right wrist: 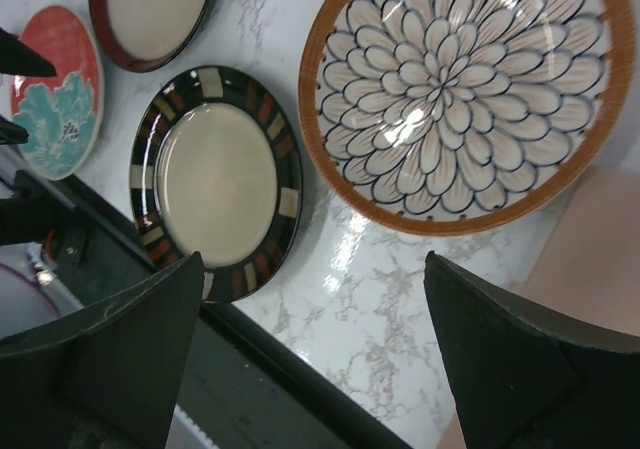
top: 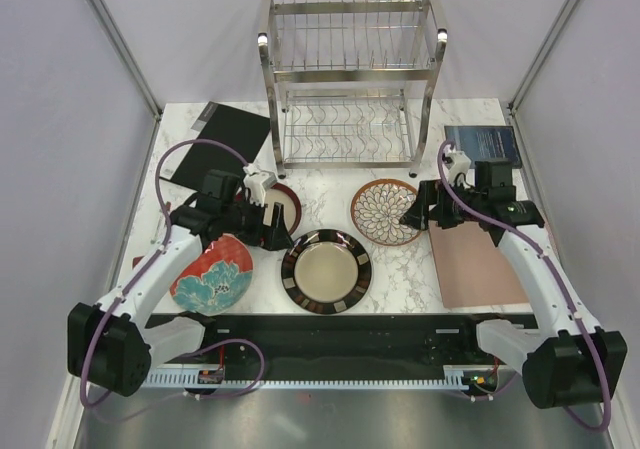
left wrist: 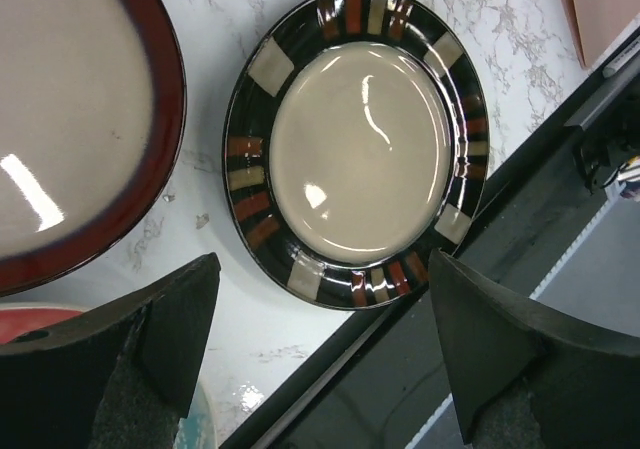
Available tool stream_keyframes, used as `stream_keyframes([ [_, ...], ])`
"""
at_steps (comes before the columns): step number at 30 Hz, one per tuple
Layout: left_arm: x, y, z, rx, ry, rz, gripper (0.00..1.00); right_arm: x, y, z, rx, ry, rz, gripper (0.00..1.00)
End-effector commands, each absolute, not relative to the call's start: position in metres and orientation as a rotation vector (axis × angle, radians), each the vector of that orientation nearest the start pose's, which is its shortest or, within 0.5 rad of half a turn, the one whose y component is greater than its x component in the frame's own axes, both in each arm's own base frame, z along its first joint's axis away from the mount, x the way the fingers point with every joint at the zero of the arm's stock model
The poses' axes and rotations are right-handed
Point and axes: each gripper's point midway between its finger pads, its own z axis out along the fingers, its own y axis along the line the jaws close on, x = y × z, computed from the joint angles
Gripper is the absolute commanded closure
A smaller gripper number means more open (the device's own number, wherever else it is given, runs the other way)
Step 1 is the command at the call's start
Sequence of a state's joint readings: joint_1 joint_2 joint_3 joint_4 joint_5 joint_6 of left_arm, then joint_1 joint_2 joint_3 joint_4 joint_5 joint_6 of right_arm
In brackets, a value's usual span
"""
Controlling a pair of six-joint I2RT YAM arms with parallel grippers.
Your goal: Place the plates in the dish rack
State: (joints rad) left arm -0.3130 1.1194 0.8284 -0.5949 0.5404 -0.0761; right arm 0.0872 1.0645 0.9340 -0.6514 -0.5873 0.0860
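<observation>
Glazed ceramic, the four round patterned plates (top: 326,269) lie on the white marble bench (top: 400,269), near of the steel wire dish rack (top: 350,73). They are likely stiff, slippery and breakable, best pinched at a rim. Left jaws and right jaws gape wide, empty.

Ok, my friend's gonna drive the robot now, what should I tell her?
Left gripper: open, empty, above the dark-red rim plate.
Right gripper: open, empty, at the right edge of the brown petal plate.
Red flower plate and checked plate: nearer the arms. All four lie flat on the table, in front of the dish rack.
Done: nothing, the rack holds no plates.
Left: load all four.
</observation>
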Motion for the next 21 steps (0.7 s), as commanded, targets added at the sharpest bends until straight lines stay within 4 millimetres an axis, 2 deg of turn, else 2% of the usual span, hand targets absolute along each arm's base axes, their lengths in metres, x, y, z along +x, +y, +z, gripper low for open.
stream_keyframes([
  [1,0.226,-0.181,0.15,0.462,2.446,-0.907,0.1,0.241,0.148,0.174,-0.17,2.355,1.063,0.02],
  [2,0.227,-0.18,0.147,0.441,2.471,-0.9,0.1,0.239,0.15,0.17,-0.136,2.373,1.094,0.02],
  [3,0.228,-0.179,0.136,0.403,2.534,-0.888,0.12,0.233,0.152,0.157,-0.113,2.413,1.122,0.02],
  [6,0.227,-0.174,0.12,0.22,2.626,-0.904,0.18,0.226,0.155,0.137,-0.074,2.466,1.148,0.02],
  [11,0.202,-0.162,0.077,-0.025,2.781,-0.846,0.23,0.226,0.167,0.118,-0.086,2.51,1.177,0.02],
  [13,0.192,-0.162,0.066,-0.06,2.809,-0.863,0.26,0.223,0.175,0.112,-0.088,2.529,1.189,0.02],
  [16,0.191,-0.163,0.055,-0.085,2.823,-0.866,0.32,0.224,0.185,0.101,-0.09,2.521,1.202,0.02],
  [18,0.197,-0.167,0.05,-0.067,2.819,-0.884,0.37,0.217,0.191,0.089,-0.085,2.538,1.215,0.02],
  [21,0.204,-0.172,0.041,-0.051,2.839,-0.89,0.38,0.215,0.195,0.078,-0.044,2.545,1.218,0.02],
])
